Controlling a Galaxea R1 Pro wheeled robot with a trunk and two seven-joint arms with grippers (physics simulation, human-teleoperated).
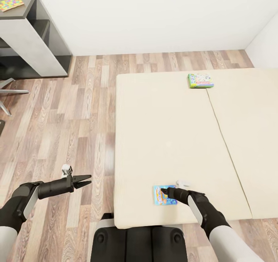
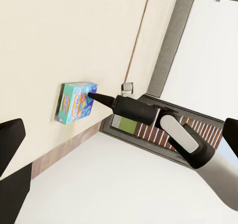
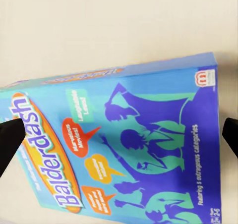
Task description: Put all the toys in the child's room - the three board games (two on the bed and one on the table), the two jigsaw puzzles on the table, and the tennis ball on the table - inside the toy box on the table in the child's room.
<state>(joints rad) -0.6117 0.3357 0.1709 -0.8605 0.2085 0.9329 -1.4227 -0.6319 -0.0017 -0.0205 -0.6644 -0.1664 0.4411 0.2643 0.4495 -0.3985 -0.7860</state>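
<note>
Blue board game lying flat on the cream bed, close to the near edge, well apart from the second one. Cover up close in the right wrist view: bright blue ground, "Balderdash" in big white letters on an orange oval, dark blue silhouetted figures on turquoise, small orange, yellow and green speech bubbles, a small red logo in one corner. A thin rectangular box, teal edge showing in the left wrist view.

Right gripper down over that box, black tips over its cover. Fingers spread wide on either side of the cover in its own camera, nothing pinched between them. Contact with the box hard to judge.

Left gripper out over the wood-plank floor, to the left of the bed, its two fingers parted and holding nothing.

Second board game, pale green with a white printed cover, far up the bed near the seam between the two mattress halves.

Far left: dark grey-topped cabinet against the white wall, a multicoloured jigsaw puzzle flat on its top.
</note>
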